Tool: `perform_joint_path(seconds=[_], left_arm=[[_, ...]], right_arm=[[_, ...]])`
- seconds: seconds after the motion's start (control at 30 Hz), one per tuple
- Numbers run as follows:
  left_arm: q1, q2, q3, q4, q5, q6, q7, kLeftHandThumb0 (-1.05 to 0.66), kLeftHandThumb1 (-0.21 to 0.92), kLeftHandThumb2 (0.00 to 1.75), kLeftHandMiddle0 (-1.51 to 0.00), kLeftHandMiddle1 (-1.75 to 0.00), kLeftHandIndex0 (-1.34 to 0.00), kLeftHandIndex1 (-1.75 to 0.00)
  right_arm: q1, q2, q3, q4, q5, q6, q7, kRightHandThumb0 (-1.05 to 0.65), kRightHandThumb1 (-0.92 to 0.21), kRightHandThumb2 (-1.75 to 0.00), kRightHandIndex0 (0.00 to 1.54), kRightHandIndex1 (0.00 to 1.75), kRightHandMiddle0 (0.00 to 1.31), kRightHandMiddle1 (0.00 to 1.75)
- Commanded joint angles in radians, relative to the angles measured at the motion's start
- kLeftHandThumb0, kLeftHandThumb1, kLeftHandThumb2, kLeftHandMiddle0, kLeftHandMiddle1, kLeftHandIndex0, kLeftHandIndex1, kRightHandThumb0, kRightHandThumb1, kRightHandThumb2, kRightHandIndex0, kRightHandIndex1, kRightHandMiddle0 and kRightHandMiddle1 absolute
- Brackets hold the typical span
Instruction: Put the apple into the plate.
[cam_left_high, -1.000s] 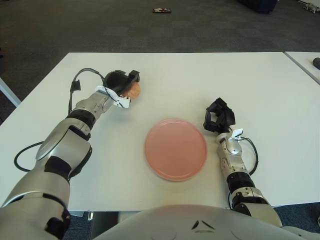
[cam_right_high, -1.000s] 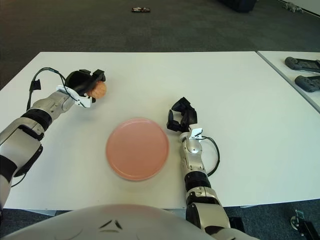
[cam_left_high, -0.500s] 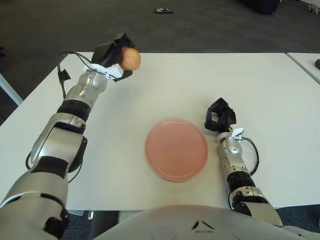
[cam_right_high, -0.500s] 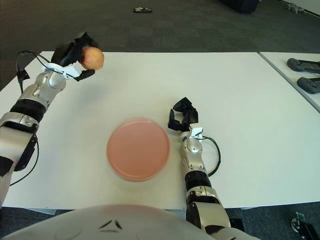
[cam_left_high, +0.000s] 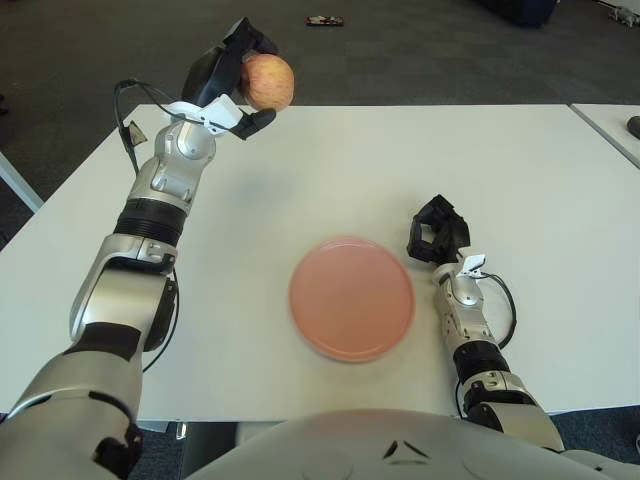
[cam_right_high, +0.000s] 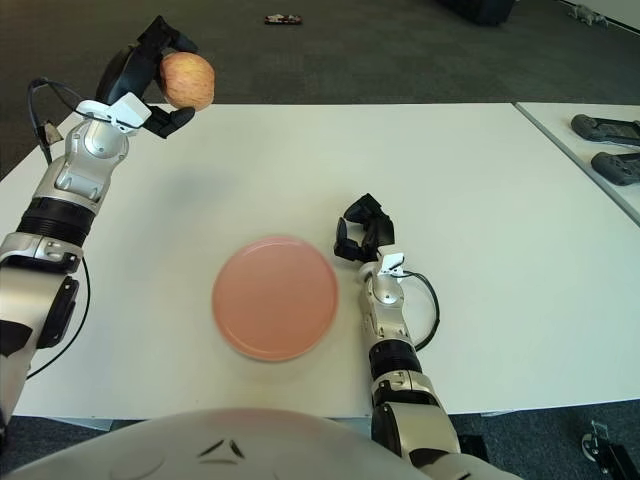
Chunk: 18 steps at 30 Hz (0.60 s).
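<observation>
My left hand (cam_left_high: 240, 72) holds the apple (cam_left_high: 268, 81), a yellow-red fruit, raised high above the far left part of the white table (cam_left_high: 340, 160). Its dark fingers wrap around the apple's left side. The pink round plate (cam_left_high: 352, 298) lies near the table's front edge, well to the right of and nearer than the apple. My right hand (cam_left_high: 437, 232) shows just right of the plate with its fingers curled and nothing in them.
A second table's corner (cam_right_high: 585, 130) at the right carries two dark devices (cam_right_high: 604, 128). A small object (cam_left_high: 324, 20) lies on the dark floor beyond the table.
My left hand lifted the apple off the table and carried it up and slightly to the right. The right hand and the plate stayed put.
</observation>
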Motion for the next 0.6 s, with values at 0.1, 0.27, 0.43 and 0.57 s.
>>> perform_joint_path(seconds=[0.1, 0.27, 0.43, 0.57], left_arm=[[0.043, -0.029, 0.023, -0.164, -0.033, 0.051, -0.069, 0.0, 0.02, 1.64, -0.84, -1.7, -0.61, -1.75], [0.124, -0.067, 0.006, -0.332, -0.024, 0.106, -0.103, 0.0, 0.01, 1.66, -0.85, -1.69, -0.62, -1.75], [0.191, -0.103, -0.015, -0.469, -0.046, 0.137, -0.165, 0.0, -0.02, 1.68, -0.87, -1.69, -0.64, -1.75], [0.243, -0.123, -0.041, -0.544, -0.075, 0.126, -0.231, 0.0, -0.03, 1.69, -0.88, -1.68, -0.66, -1.75]], right_arm=[[0.047, 0.008, -0.001, 0.057, -0.007, 0.058, -0.021, -0.49, -0.27, -1.36, 1.14, 1.75, 0.64, 1.75], [0.043, 0.009, 0.002, 0.064, -0.014, 0.059, -0.038, -0.49, -0.26, -1.37, 1.15, 1.75, 0.65, 1.75], [0.038, 0.008, 0.005, 0.072, -0.019, 0.066, -0.05, -0.49, -0.26, -1.38, 1.15, 1.75, 0.65, 1.75], [0.034, 0.011, 0.005, 0.07, -0.029, 0.08, -0.07, -0.49, -0.26, -1.38, 1.15, 1.75, 0.66, 1.75]])
